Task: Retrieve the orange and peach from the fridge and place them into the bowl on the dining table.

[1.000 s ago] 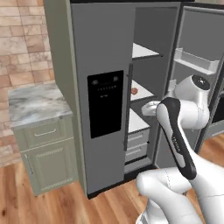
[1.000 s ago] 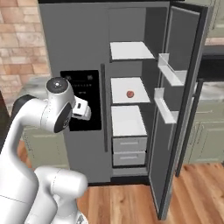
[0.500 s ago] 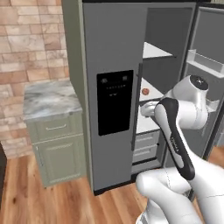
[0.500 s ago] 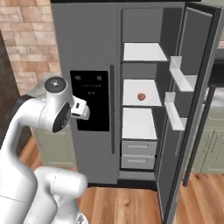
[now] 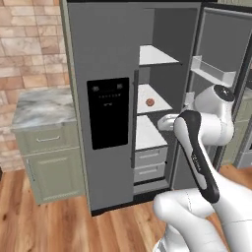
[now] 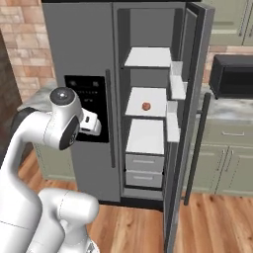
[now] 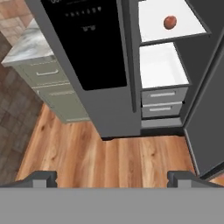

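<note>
Kitchen brick and green cabinets frame the fridge [image 5: 108,64] in my left base view, right door open, peach [image 5: 150,102] alone on the middle shelf; right base view agrees. Hand view: my gripper [image 7: 112,178] spread wide, empty, well apart from it; I judge reaching in comes next

Both base views face the fridge [image 5: 113,98] from behind the arm, left and right. The hand view looks down at its open right half and the floor [image 7: 109,162].
</note>
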